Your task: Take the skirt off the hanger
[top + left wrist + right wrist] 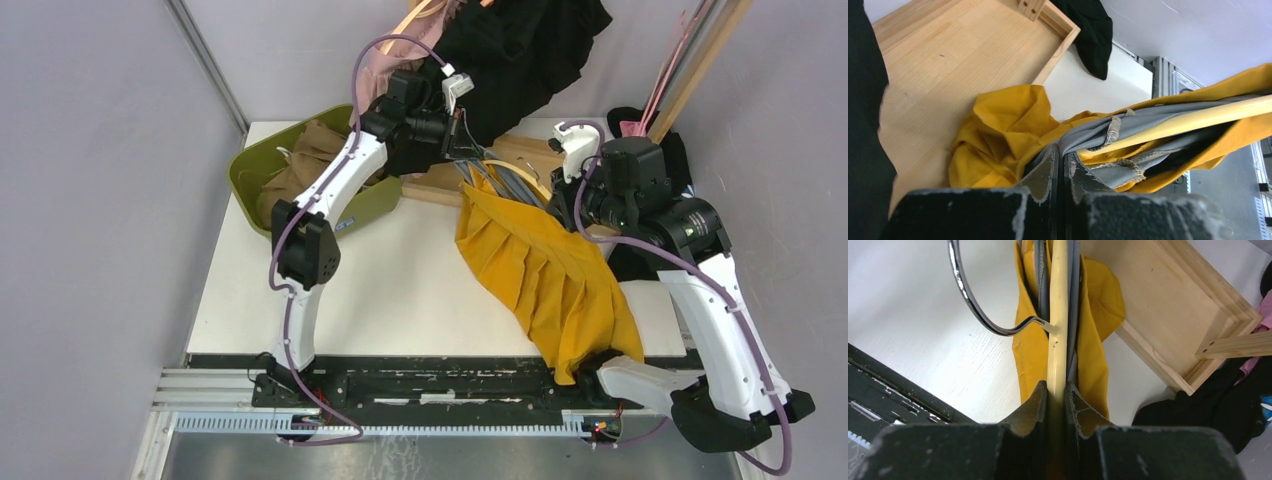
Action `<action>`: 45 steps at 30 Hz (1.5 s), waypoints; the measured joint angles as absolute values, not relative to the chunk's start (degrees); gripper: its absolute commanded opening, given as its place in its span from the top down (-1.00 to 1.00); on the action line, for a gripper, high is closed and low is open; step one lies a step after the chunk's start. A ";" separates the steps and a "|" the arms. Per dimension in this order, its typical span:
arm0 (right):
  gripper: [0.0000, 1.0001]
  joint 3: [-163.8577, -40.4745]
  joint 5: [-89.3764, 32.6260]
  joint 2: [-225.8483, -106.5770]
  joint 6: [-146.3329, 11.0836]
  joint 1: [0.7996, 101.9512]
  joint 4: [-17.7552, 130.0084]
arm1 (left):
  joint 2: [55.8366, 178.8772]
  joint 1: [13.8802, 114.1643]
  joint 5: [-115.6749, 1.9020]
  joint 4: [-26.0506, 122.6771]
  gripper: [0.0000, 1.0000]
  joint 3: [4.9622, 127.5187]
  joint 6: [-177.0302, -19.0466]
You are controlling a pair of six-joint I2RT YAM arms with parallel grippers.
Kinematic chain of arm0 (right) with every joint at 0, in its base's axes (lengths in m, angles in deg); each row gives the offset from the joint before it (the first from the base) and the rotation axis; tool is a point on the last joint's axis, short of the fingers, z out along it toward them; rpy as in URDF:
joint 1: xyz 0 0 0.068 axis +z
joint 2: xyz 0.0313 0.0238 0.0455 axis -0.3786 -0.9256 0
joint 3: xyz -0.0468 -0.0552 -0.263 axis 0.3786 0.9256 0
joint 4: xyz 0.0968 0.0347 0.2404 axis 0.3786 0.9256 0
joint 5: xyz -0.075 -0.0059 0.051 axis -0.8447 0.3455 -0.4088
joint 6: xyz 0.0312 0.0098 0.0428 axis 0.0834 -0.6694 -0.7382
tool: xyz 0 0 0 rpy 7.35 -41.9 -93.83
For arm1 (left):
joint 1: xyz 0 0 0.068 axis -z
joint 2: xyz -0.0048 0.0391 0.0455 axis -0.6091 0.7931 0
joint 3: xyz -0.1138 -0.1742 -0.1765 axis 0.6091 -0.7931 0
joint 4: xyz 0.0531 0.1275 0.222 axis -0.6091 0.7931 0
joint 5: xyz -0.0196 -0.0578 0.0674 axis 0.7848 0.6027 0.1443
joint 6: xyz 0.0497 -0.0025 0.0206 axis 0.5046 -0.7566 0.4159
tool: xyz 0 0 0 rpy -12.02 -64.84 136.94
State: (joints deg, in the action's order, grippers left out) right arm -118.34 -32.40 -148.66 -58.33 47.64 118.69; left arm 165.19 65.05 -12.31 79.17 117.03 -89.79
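Observation:
A mustard-yellow pleated skirt (545,275) hangs over the table's front edge, its top still on a pale yellow hanger (512,167). My left gripper (468,150) is at the skirt's upper left. In the left wrist view it (1064,160) is shut on the skirt's grey lining (1098,132), beside the hanger bar (1188,120). My right gripper (572,195) is at the hanger's right end. In the right wrist view it (1055,390) is shut on the hanger bar (1058,315), below the metal hook (968,300), with skirt cloth (1093,340) on both sides.
A green bin (255,165) of brown clothes stands at the back left. A wooden rack base (525,148) lies behind the skirt, with a black garment (520,50) hanging over it. Wooden posts (700,70) and dark cloth (680,150) are at the back right.

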 measured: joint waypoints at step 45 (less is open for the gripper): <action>0.98 -116.40 -38.76 -150.58 -58.18 48.38 99.06 | 161.67 72.24 -30.82 86.05 0.94 104.28 -85.31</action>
State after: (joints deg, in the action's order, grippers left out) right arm -116.40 -38.76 -150.58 -58.18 48.38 99.06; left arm 161.67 72.24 -30.82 86.05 104.28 -85.31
